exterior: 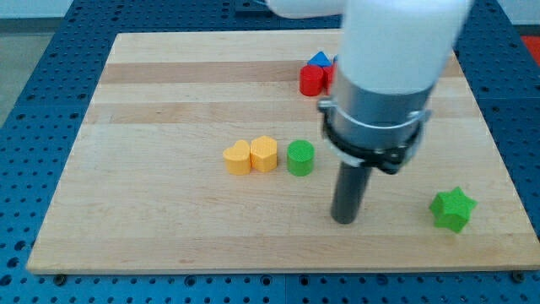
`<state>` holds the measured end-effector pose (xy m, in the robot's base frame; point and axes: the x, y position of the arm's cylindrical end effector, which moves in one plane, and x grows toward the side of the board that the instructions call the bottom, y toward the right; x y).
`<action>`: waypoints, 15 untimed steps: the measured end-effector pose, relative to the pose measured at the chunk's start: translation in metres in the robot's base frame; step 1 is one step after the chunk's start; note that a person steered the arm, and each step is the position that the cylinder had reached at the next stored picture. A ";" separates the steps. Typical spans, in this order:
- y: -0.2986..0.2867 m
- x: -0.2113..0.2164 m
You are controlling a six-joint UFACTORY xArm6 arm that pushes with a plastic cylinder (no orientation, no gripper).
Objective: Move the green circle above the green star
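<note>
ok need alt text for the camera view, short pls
My tip rests on a wooden board, between a green circle up-left and a green star at the view's right. Two yellow blocks sit left of the circle; red and blue blocks lie near the top.

The green circle (300,158) and the green star (453,209) share the same bright green, while the two yellow blocks (251,156) beside the circle are a warm orange-yellow. Near the view's top a red block (314,80) sits with a blue block (320,60) just behind it. My rod is dark grey down to my tip (343,219), under a white and silver arm, over a pale wooden board (169,101) with lighter and darker stripes on a blue perforated table (34,51)
</note>
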<state>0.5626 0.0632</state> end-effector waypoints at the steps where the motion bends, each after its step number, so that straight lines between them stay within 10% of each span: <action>1: -0.006 0.000; 9: -0.068 -0.103; 15: 0.045 -0.091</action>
<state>0.4712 0.1082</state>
